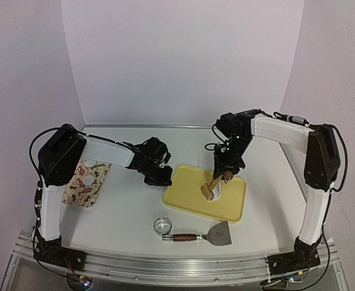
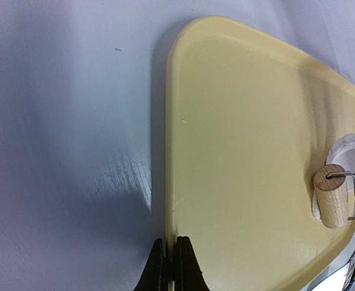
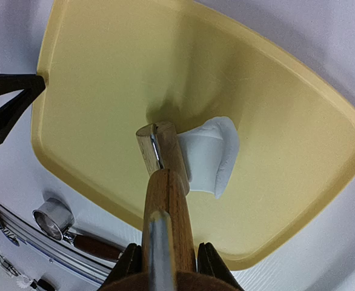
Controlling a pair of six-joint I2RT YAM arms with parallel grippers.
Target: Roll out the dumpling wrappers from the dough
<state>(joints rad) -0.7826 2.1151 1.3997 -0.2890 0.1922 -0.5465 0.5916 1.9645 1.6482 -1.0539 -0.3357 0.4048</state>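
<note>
Over on the left, a floral mat (image 1: 85,183) lies on the table (image 1: 123,212) with two dumpling wrappers (image 1: 91,163) on it, round white discs one beside the other, well apart from the action. Next along, the left gripper (image 1: 159,177) reaches in low and is pinched tight on the left rim of the yellow tray (image 1: 189,194); from its wrist camera the two dark fingers (image 2: 156,270) sit closed with the tray's edge sandwiched between them. In front of the tray, nearer the arm bases, a small metal ring cutter (image 1: 163,226) rests on the table. On the tray, right of centre, lies a lump of white dough (image 3: 211,154), partly flattened and thicker along one side. A wooden roller (image 3: 159,151) slants down to it, its barrel lying against one edge of the dough. The right gripper (image 1: 224,173) comes down from above and clasps the roller's wooden handle firmly between its fingers (image 3: 209,264). Below the tray's near right corner, a scraper (image 1: 220,233) with a wooden handle lies flat beside the ring cutter.
</note>
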